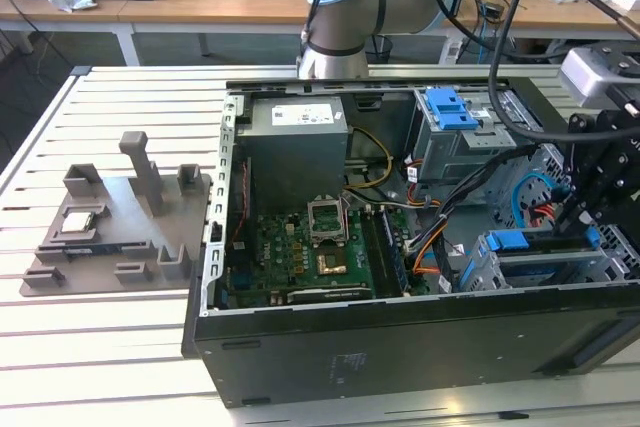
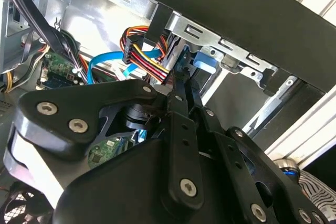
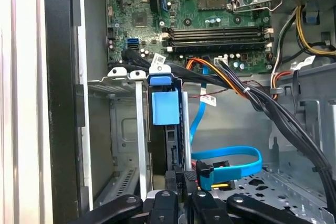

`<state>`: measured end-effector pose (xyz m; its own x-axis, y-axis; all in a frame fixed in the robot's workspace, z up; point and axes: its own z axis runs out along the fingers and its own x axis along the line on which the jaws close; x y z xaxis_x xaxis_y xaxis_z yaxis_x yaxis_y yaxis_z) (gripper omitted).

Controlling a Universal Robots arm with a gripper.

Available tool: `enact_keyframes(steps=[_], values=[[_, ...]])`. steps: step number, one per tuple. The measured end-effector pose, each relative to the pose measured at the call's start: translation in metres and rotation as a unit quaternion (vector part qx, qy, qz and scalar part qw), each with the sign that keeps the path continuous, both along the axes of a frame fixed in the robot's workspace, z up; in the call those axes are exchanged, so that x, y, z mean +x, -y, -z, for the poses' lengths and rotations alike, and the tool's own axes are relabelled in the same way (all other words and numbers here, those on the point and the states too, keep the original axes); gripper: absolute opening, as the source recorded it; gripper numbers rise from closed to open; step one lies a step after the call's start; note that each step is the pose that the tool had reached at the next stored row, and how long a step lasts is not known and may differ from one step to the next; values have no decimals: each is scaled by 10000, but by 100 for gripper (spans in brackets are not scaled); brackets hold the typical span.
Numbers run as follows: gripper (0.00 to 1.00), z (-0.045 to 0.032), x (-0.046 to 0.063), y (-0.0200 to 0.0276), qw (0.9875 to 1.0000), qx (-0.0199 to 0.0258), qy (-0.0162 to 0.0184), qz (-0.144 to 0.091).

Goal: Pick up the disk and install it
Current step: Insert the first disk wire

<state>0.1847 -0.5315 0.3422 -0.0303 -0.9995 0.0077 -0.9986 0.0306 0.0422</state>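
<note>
The disk sits edge-up in the drive cage at the open computer case's corner, on the exterior view's right; its blue bracket shows along the cage top. In the first wrist view the disk stands in the cage slot with its blue bracket facing the motherboard. My black gripper hangs just beyond the disk's outer end. In both wrist views my gripper has its fingers drawn close together at the end of the disk.
Black cable bundles, a blue data cable and a coloured power plug crowd the cage. The motherboard, power supply and a second cage with a blue latch fill the case. A grey fixture plate lies on the slatted table.
</note>
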Motion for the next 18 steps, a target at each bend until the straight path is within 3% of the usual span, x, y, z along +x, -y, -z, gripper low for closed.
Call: enact_keyframes(steps=[7,16,17,18], values=[[17,66,-3,11,10000,3,-1,-7],[18,76,-5,11,10000,9,-1,-8],[24,70,-5,11,10000,4,0,-8],[24,46,-5,11,10000,5,0,-8]])
